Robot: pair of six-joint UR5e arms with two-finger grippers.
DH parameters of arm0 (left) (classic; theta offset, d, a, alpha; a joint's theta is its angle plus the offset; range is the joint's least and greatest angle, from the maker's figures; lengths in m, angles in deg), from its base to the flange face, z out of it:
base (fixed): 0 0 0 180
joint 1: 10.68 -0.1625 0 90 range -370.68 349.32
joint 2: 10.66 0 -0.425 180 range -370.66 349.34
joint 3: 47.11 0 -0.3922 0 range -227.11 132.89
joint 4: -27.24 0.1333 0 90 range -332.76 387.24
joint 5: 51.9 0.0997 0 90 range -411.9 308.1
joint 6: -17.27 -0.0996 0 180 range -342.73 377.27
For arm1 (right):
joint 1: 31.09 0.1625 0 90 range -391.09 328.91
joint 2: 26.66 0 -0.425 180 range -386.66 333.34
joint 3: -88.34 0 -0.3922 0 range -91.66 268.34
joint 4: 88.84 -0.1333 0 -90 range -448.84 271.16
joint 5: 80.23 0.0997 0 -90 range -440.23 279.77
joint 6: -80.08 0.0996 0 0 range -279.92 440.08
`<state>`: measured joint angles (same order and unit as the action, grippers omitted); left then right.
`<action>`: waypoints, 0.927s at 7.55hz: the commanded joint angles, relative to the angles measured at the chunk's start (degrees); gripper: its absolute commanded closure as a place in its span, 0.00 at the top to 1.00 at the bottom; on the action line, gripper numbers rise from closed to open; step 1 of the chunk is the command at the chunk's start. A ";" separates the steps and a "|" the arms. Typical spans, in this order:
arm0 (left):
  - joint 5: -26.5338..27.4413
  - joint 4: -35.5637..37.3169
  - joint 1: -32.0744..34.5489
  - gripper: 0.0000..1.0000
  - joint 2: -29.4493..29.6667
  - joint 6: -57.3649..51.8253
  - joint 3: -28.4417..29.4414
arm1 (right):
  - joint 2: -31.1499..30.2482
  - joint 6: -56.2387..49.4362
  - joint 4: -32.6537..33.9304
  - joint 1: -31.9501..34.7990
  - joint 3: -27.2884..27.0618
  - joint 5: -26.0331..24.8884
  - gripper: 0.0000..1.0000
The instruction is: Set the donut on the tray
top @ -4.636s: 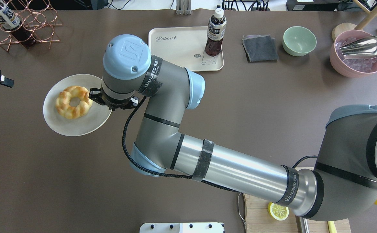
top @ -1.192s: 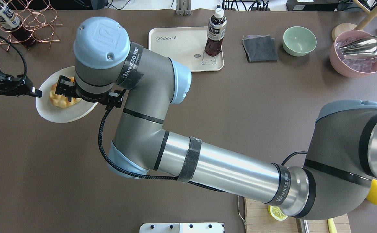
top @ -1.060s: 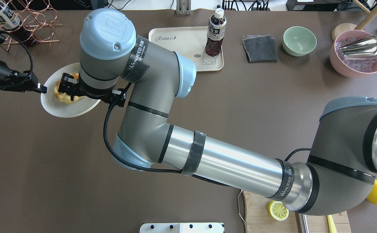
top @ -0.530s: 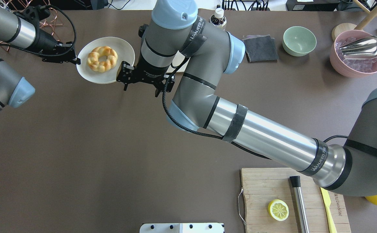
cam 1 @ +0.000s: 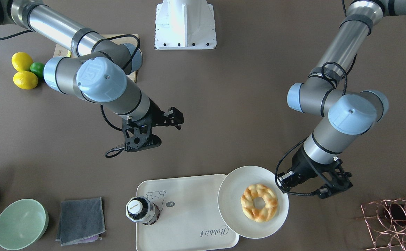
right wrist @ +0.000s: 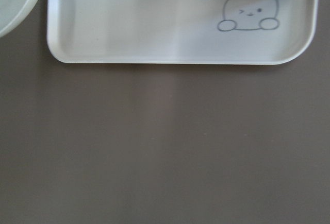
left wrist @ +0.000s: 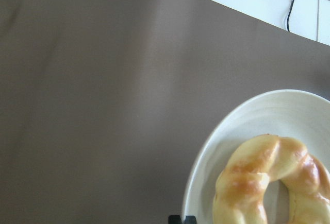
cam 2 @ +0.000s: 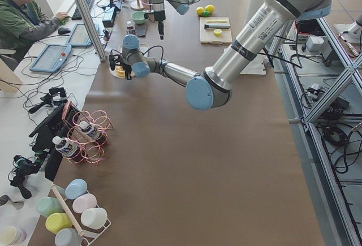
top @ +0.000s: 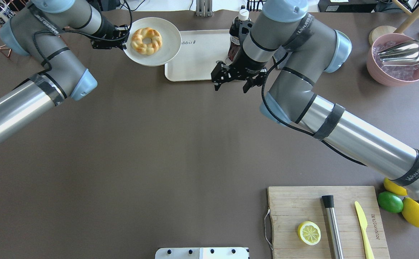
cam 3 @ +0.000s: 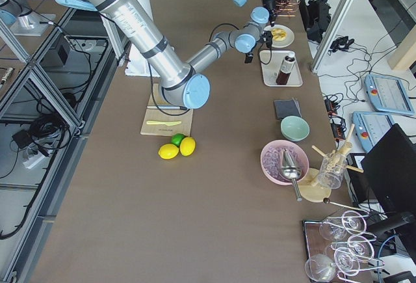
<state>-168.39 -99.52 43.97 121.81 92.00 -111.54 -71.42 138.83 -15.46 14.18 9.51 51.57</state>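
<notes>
Left gripper (top: pixel 124 36) clenched on plate (top: pixel 168 48) rim; plate overlapped tray (top: pixel 195 61) near worktop's far edge. Right gripper (cam 1: pixel 175 118) released, empty. Risk: tilting could slide donut (top: pixel 146 40) past tray.

The left gripper (top: pixel 122 35) points steeply down from its bent wrist, fingers closed on the rim of the plate (top: pixel 166 50). The right gripper (cam 1: pixel 175 117) hangs tilted downward, jaws apart, holding nothing.
</notes>
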 commanded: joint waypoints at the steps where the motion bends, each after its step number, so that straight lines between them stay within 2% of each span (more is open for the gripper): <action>1: 7.48 1.08 -4.54 0.00 9.71 6.82 9.12 | -9.96 -12.64 -0.17 5.34 -2.36 2.59 1.00; 3: 10.39 1.08 -7.00 0.00 12.97 10.68 11.77 | -19.00 -21.62 -0.17 7.98 -7.10 3.37 1.00; 6: 11.81 1.08 -8.50 0.01 15.71 13.94 13.11 | -24.05 -28.68 -0.35 9.75 -7.73 3.38 1.00; 7: 12.94 0.82 -8.68 0.97 14.15 11.17 12.15 | -24.14 -28.69 -0.26 9.75 -7.74 3.38 1.00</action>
<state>-156.76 -98.45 35.89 136.89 104.62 -98.55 -94.47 111.45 -15.76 23.71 2.12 54.92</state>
